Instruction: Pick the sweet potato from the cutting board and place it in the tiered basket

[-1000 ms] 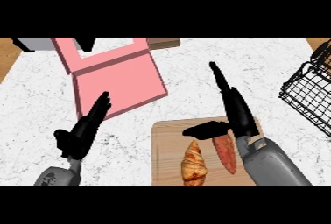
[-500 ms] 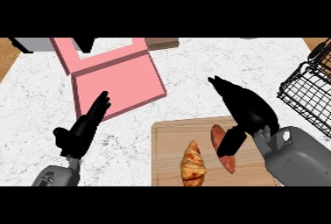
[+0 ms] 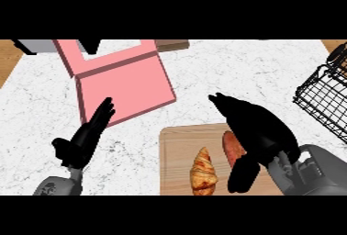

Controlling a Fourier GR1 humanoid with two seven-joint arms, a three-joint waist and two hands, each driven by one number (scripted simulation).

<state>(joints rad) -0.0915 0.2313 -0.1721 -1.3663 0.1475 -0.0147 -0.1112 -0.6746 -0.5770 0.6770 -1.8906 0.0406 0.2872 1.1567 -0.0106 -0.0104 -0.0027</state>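
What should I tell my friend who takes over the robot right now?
Right hand: open, hovering over the sweet potato, not holding it.
Left hand: open, resting at the lower left, fingers up.
The sweet potato lies on the cutting board beside a croissant.
The basket stands at the right edge.
Done: nothing picked up yet.
Left: grasp the sweet potato, carry it right, set it in the basket.

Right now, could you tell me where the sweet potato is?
In the head view the sweet potato lies on the cutting board at lower centre-right, just right of the croissant, partly hidden under the right hand.
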